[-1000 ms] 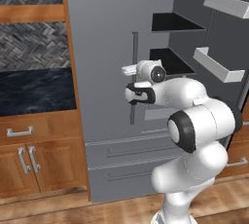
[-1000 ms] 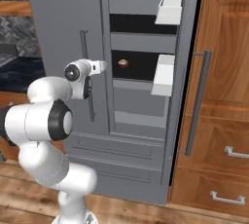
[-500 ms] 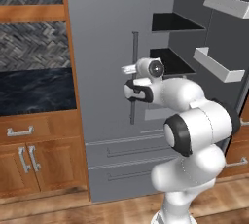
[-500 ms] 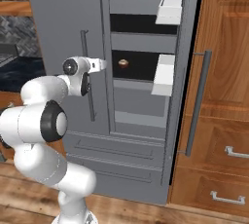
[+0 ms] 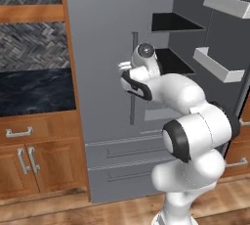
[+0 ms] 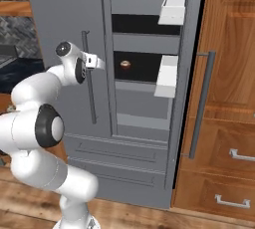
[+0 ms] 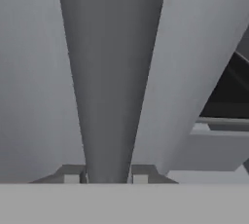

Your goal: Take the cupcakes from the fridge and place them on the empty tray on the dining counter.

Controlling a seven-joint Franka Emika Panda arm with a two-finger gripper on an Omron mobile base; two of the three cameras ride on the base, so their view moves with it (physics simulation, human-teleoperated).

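Cupcake (image 6: 125,64) sits on a black shelf inside the fridge (image 6: 139,4), behind the already open right door. Our gripper (image 7: 106,178) is clamped on the left door's vertical bar handle (image 7: 112,72), fingers either side of it, presumably to swing that door wide for reaching room. Wooden cabinets (image 5: 34,146) flank the fridge.

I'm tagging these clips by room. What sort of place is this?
A simulated home kitchen: a tall grey fridge with one door open, wooden cabinets with drawers beside it, and a dark marbled counter under a tiled wall.
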